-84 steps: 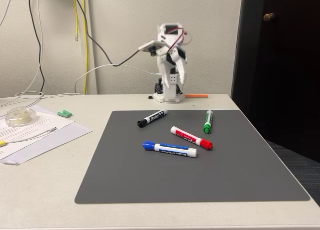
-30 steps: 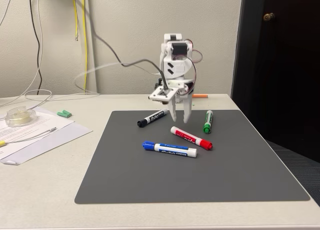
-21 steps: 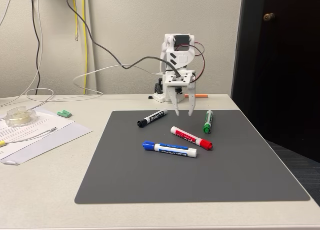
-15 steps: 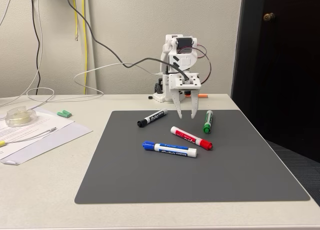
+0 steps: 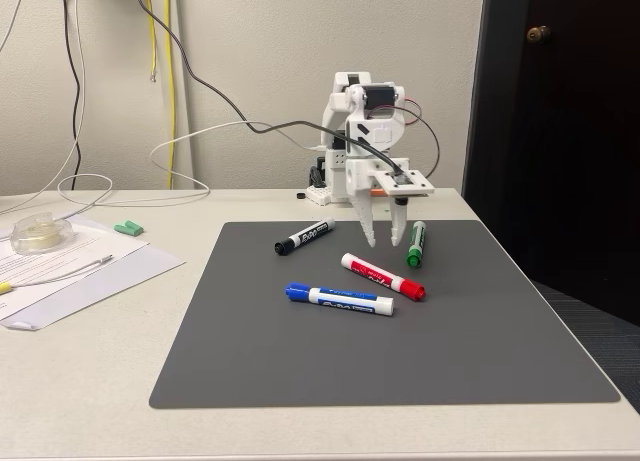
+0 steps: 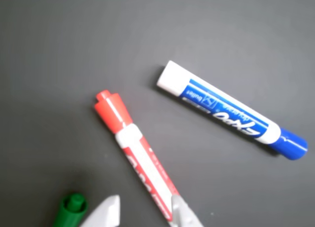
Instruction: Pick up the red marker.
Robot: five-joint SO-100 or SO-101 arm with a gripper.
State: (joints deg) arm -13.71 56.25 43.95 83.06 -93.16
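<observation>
Approach only, no grasp yet; closing in, gripping and lifting are left. Grey mat (image 5: 300, 351) holds four markers. Arm (image 5: 362, 121) reaches forward from its base, wrist bent down, gripper (image 5: 384, 239) hanging above the mat, fingers spread, nothing between them. Red marker (image 5: 383, 276) lies flat mid-mat, just in front of the fingertips, between blue marker (image 5: 340, 298) and green marker (image 5: 415, 243). In wrist view its barrel (image 6: 140, 160) runs toward the fingertips (image 6: 181, 209).
</observation>
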